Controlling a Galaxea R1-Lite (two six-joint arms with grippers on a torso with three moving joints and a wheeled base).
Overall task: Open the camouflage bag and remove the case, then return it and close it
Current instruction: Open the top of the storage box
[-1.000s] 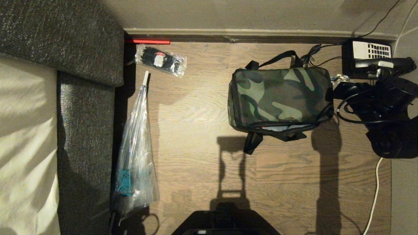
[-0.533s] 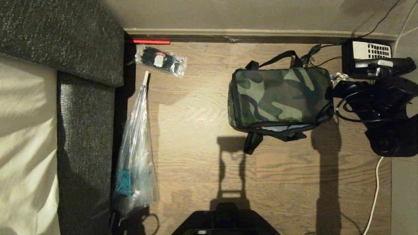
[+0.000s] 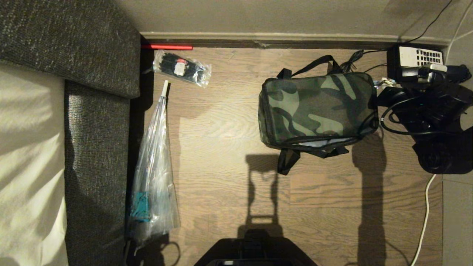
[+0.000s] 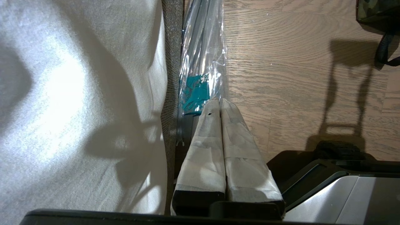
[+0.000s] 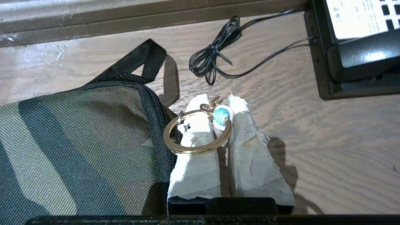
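overhead, the camouflage bag (image 3: 317,109) lies on the wooden floor (image 3: 221,177) near the far wall, with a pale slit open along its near edge. the right gripper (image 3: 384,88) sits at the bag's right end, beside a black desk telephone (image 3: 415,61). a clear-wrapped umbrella (image 3: 153,177) lies by the sofa (image 3: 96,155). at the left wrist, the left gripper (image 4: 220,103) hangs over the umbrella, fingers pressed together. at the right wrist, the right gripper (image 5: 215,106) pinches the gold key ring (image 5: 197,134) on the bag's (image 5: 78,147) zip.

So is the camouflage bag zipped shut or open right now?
Partly open: the camouflage bag shows a pale gap along its near edge; the lid still lies down.
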